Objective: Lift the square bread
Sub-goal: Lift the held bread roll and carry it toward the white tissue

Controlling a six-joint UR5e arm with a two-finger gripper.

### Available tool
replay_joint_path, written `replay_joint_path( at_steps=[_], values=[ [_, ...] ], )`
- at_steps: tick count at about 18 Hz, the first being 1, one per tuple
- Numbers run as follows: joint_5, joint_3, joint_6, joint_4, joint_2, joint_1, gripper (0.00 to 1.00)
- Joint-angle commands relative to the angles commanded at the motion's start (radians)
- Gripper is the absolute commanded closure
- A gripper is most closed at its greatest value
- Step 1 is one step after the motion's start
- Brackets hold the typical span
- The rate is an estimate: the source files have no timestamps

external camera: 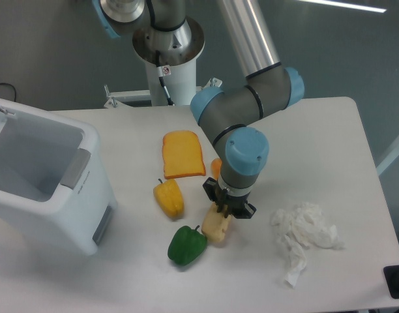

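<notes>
At bench (330, 150) centre, fixed cam view: square bread (216, 227) sits directly under tool (228, 210), pale cream block, its upper end hidden by wrist and fingers. Long axis runs roughly from far-right to near-left, tilted a bit off the bench edge line. Visible lower end points toward green pepper (186, 245), which lies just beside it, near touching; can't tell if actual contact. Yellow pepper (169, 198) to the left, close but apart. Orange toast slice (182, 154) further back, apart. Small orange bit (216, 167) peeks out behind wrist, prob. the bun, mostly hidden.

Tool: pointing straight down, dark fingers straddling top end of bread, one each side across its short width. Looks closed or closing on bread, but contact faces hidden by wrist housing, so can't tell if clamped or just apart around it. Bread appears to rest on bench, not lifted yet.

Key relation for next move: bread right below tool, grip line across narrow side, so only a squeeze and straight-up lift needed, no sideways shift. Grip looks off-centre toward far end, so near end may droop or swing on lift; may nudge green pepper.

Elsewhere: white bin (46, 182) at left, crumpled white tissue (305, 233) at right, both well apart.
</notes>
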Motion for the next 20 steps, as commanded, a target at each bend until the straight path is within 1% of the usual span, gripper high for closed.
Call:
replay_joint_path(
  at_steps=[2, 3, 4, 5, 7, 8, 11, 16, 18, 20],
  values=[
    [0.000, 0.044, 0.000, 0.000, 0.000, 0.014, 0.80],
    [-0.002, 0.061, 0.000, 0.000, 0.000, 0.026, 0.81],
    [-0.006, 0.069, 0.005, 0.000, 0.000, 0.031, 0.82],
    [-0.011, 0.077, 0.009, 0.000, 0.002, 0.034, 0.91],
    [-0.011, 0.085, 0.011, 0.000, 0.006, 0.038, 0.98],
    [-0.011, 0.092, 0.011, 0.000, 0.008, 0.040, 1.00],
    [-0.012, 0.120, 0.011, 0.000, 0.009, 0.045, 1.00],
    [-0.055, 0.144, 0.011, 0.000, 0.020, 0.068, 1.00],
    [-0.074, 0.166, 0.012, -0.002, 0.017, 0.077, 1.00],
    [-0.092, 0.169, 0.011, -0.002, 0.018, 0.084, 1.00]
  ],
)
